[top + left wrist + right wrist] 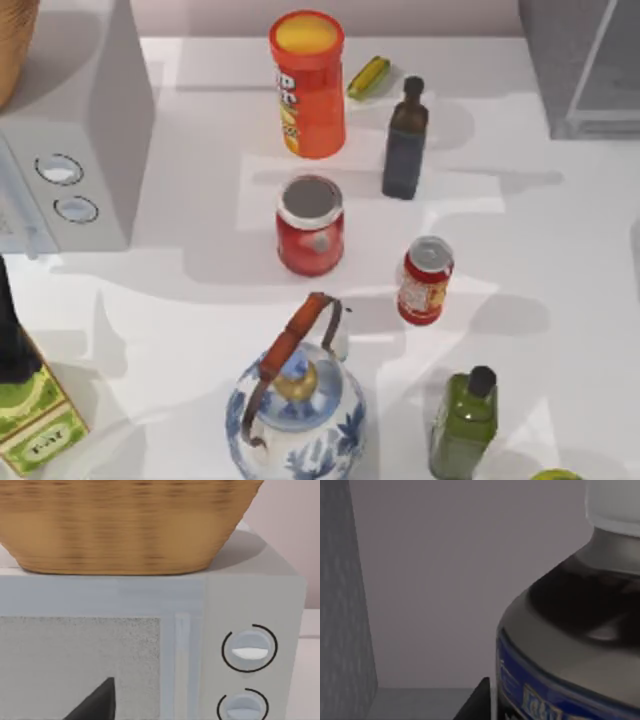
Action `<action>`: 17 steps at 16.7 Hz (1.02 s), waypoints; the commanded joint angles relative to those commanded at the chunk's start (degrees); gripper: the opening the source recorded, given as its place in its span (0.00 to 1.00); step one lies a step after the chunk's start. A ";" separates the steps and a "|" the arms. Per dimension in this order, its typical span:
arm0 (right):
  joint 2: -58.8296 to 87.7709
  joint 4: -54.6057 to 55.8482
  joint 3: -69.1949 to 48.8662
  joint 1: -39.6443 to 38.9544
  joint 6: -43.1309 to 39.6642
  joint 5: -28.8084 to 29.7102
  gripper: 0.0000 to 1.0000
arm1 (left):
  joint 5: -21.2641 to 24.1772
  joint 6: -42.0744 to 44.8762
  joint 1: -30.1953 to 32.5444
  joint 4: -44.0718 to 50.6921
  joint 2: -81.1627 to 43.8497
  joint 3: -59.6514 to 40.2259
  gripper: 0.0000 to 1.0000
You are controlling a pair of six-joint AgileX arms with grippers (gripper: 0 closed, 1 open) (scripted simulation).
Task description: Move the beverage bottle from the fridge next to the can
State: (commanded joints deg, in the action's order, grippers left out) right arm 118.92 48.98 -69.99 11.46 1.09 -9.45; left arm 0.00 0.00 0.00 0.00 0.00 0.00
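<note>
1. Bottle (570, 630) with a white cap and a blue label sits close in front of the right wrist camera, upright inside a grey enclosure with a grey wall behind it and a grey floor under it; that is judged to be the inside of the fridge (585, 70), which stands at the far right corner of the table in the top view; so the bottle is not yet out.
2. Right gripper is close to the bottle, judging by a dark fingertip (477, 702) beside the label; whether the fingers are spread or clenched on the bottle cannot be told.
3. Can (425, 280) stands upright on the table right of centre, between the dark bottle (405, 140) farther back and the green bottle (465, 425) nearer the front; the bare table just beside it looks free to take the bottle.
4. Left arm is parked facing the white box (250, 605) with two knobs and a basket (125, 525) on top; one dark fingertip (97, 702) shows; its grip cannot be told either.
5. Judgement: the task is at an early stage; the reach into the fridge looks made; the grasp, the lift out, the carry across and the setting down next to the can are all left.
</note>
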 joint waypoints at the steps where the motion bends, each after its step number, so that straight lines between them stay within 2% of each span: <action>1: -1.10 0.42 1.34 0.22 0.01 -0.20 0.00 | 0.00 0.00 0.00 0.00 0.00 0.00 1.00; 10: -20.54 8.28 30.17 3.70 0.08 -4.14 0.00 | 0.00 0.00 0.00 0.00 0.00 0.00 1.00; 17: -23.67 9.66 33.78 4.06 0.20 -4.77 0.00 | 0.00 0.00 0.00 0.00 0.00 0.00 1.00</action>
State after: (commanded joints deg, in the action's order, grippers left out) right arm 95.25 58.64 -36.21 15.53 1.29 -14.22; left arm 0.00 0.00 0.00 0.00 0.00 0.00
